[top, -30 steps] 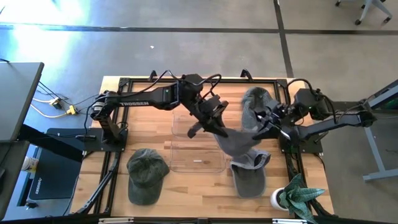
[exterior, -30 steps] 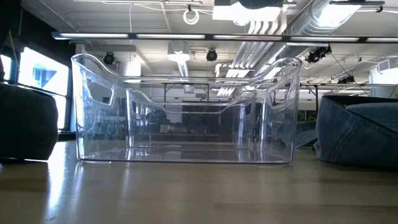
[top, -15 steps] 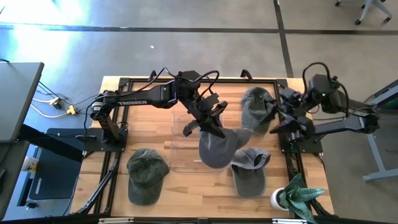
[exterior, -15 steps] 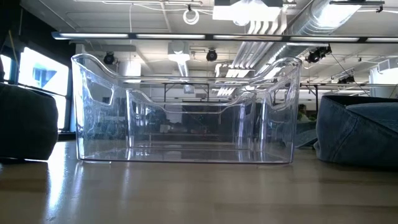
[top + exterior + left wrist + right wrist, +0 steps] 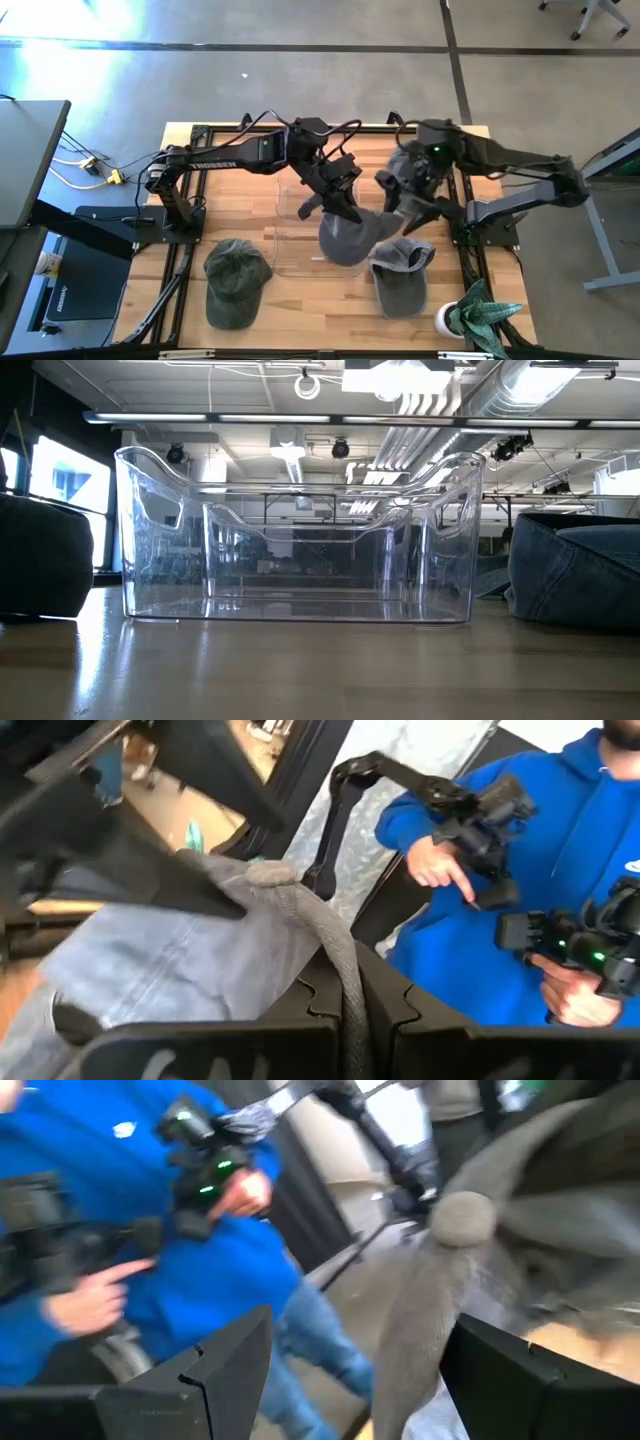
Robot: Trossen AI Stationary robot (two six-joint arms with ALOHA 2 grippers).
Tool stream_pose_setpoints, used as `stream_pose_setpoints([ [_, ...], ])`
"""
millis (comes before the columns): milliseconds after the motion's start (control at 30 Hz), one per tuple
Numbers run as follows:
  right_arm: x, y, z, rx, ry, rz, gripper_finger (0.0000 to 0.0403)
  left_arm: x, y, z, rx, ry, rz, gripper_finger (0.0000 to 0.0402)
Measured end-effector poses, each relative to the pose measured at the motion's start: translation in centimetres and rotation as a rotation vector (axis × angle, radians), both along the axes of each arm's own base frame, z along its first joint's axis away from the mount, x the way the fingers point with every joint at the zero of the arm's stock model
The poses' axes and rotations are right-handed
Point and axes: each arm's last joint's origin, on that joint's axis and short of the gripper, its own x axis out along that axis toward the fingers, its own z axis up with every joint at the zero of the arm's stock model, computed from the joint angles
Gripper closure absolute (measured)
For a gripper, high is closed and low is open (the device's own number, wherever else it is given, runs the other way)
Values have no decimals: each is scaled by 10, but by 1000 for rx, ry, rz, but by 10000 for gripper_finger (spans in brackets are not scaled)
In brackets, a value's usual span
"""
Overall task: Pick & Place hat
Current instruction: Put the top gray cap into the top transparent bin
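Note:
A grey hat (image 5: 346, 238) hangs from my shut left gripper (image 5: 338, 206) above the clear bin (image 5: 285, 228). In the low view the bin (image 5: 300, 540) holds nothing. My right gripper (image 5: 402, 198) stands open just to the hat's right. In its wrist view part of the hat (image 5: 440, 1270) shows, blurred, between the spread fingers (image 5: 232, 1362), and I cannot tell whether they touch it. Three more hats lie on the table: a grey one (image 5: 412, 160) far right, a grey one (image 5: 400, 282) near right and a green one (image 5: 237, 280) near left. My left gripper pinches the hat's thick rolled edge (image 5: 345, 955) between its two fingers, which lie almost level and come from the table's far left. The cloth (image 5: 180, 950) spreads out and hangs below the fingers. The hat is lifted clear, above the bin.
A potted plant (image 5: 472, 314) stands at the near right corner. Black frame rails run along the table's edges. Beyond the table a person in a blue hoodie (image 5: 520, 850) holds hand controllers. Bare wood shows between the bin and the near edge.
My right gripper has opened and let go of the hat, which was stretched between both grippers. It drew back toward the right edge, then swung left again to the hat's side. The hat's freed end has dropped, and it now hangs from my left gripper over the bin.

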Motion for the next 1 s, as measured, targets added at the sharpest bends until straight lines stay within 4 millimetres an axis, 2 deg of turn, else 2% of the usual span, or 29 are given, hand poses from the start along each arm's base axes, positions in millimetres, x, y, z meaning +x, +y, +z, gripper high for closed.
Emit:
stream_pose_setpoints([
  [200, 1, 15, -8, 9, 42, 140, 139, -4, 5, 0, -1, 37, 24, 401],
  [367, -17, 23, -11, -36, 109, 130, 139, -8, 10, 3, -2, 42, 37, 401],
  [500, -31, 25, -16, -180, 124, 31, 139, -7, 11, 1, -3, 45, 32, 401],
  [667, -44, 23, -23, -532, 102, -170, 140, -7, 10, 2, -6, 42, 12, 401],
  [733, -48, 23, -22, -623, 93, -241, 140, -7, 10, 2, -6, 40, 14, 401],
  [900, -58, 21, -5, -619, 63, -322, 140, -8, 9, 3, -7, 35, 1, 401],
  [1000, -57, 16, 5, -599, 17, -379, 140, -8, 9, 3, -7, 33, 0, 401],
])
